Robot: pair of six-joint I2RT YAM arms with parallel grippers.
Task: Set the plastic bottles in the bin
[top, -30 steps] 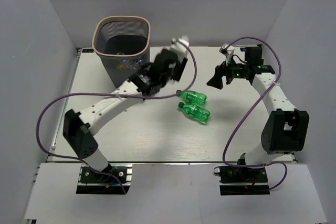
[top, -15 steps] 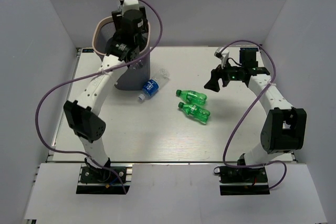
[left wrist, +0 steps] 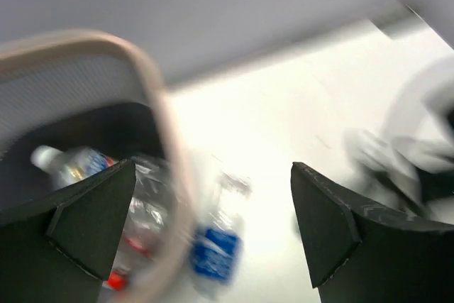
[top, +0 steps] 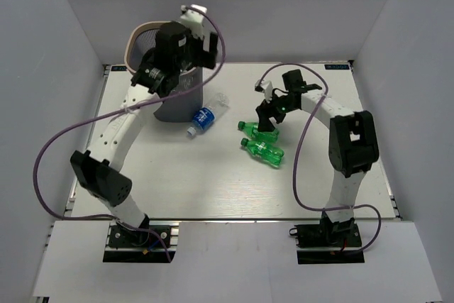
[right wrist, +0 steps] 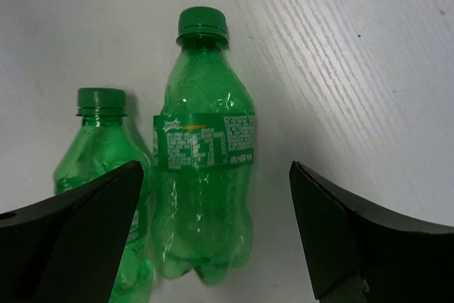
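The bin point(top: 133, 40) stands at the table's back left; its pale rim point(left wrist: 152, 104) shows blurred in the left wrist view, with clear bottles point(left wrist: 71, 164) lying inside. My left gripper point(top: 204, 51) hangs open and empty above the bin's right edge. A clear bottle with a blue label point(top: 202, 118) lies on the table against the bin's right side, also seen between my left fingers point(left wrist: 213, 253). Two green bottles point(top: 260, 130) point(top: 264, 151) lie side by side mid-table. My right gripper point(top: 268, 115) is open just over the farther green bottle point(right wrist: 206, 175), the other one point(right wrist: 99, 147) beside it.
White walls enclose the table on three sides. Purple cables loop from both arms, the right one point(top: 298, 168) hanging over the table beside the green bottles. The left arm's links point(top: 120, 125) stretch over the table's left part.
My left arm swung from mid-table up to the bin and opened; the bottle it carried now lies in the bin. My right gripper moved left over the green bottles.
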